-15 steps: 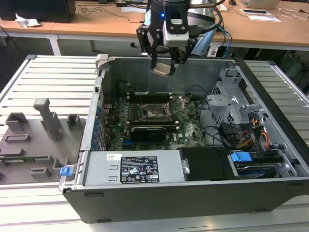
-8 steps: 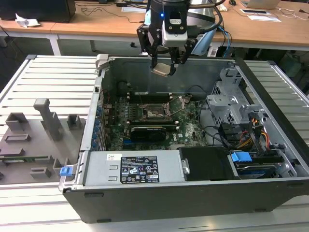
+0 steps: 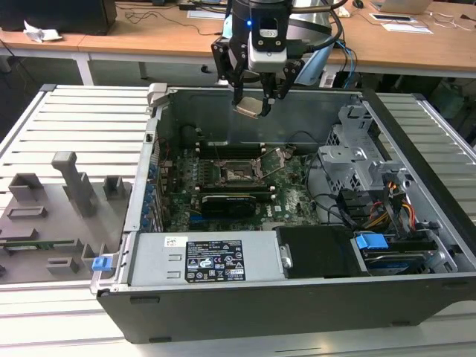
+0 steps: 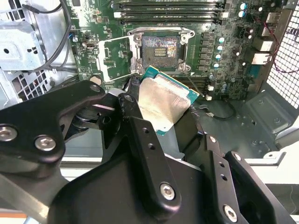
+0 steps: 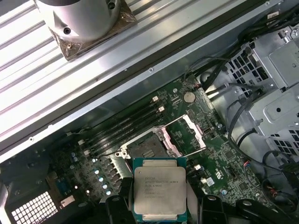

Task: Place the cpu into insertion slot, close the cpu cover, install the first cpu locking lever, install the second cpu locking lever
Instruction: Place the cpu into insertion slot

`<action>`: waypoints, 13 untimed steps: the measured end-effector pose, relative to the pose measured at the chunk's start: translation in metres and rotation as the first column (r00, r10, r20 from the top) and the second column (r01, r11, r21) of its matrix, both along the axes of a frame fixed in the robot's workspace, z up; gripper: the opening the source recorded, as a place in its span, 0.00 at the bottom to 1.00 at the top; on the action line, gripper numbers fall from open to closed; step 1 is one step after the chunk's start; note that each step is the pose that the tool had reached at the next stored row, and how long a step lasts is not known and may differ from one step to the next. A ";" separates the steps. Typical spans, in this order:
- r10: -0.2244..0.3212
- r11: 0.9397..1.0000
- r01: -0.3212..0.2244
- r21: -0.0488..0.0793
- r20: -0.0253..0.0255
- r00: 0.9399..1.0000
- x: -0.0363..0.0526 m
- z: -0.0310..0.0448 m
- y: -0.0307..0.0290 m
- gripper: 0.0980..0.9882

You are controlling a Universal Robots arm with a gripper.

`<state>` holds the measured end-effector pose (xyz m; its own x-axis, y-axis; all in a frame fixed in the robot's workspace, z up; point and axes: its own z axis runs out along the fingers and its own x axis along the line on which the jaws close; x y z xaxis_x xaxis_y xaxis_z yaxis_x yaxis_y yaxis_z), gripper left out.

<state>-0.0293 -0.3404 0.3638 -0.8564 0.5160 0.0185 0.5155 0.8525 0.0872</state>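
Note:
My gripper (image 3: 251, 103) hangs above the open computer case and is shut on the cpu (image 3: 249, 107), a small square chip with a pale metal top. Both wrist views show the cpu (image 4: 162, 103) (image 5: 159, 189) clamped by its edges between the black fingers (image 5: 117, 206), held tilted in the air. Below it on the green motherboard (image 3: 294, 197) lies the insertion slot (image 3: 236, 172) (image 4: 160, 48) (image 5: 145, 150), bare and uncovered. The cpu cover (image 4: 114, 58) (image 5: 188, 136) is swung open beside the slot.
A power supply (image 3: 208, 260) fills the case's near side, and a metal drive cage (image 3: 357, 160) with cables stands at the exterior view's right. A black card (image 3: 230, 201) sits just in front of the slot. A grey fixture tray (image 3: 52, 216) lies outside the case.

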 end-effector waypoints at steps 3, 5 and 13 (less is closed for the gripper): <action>-0.019 1.000 0.019 0.000 0.000 1.000 0.0000 0.0000 0.0000 0.50; -0.036 0.999 0.036 0.000 0.000 0.999 0.0000 0.0000 0.0000 0.50; -0.087 0.996 0.087 0.000 0.000 0.996 0.0000 0.0000 0.0000 0.50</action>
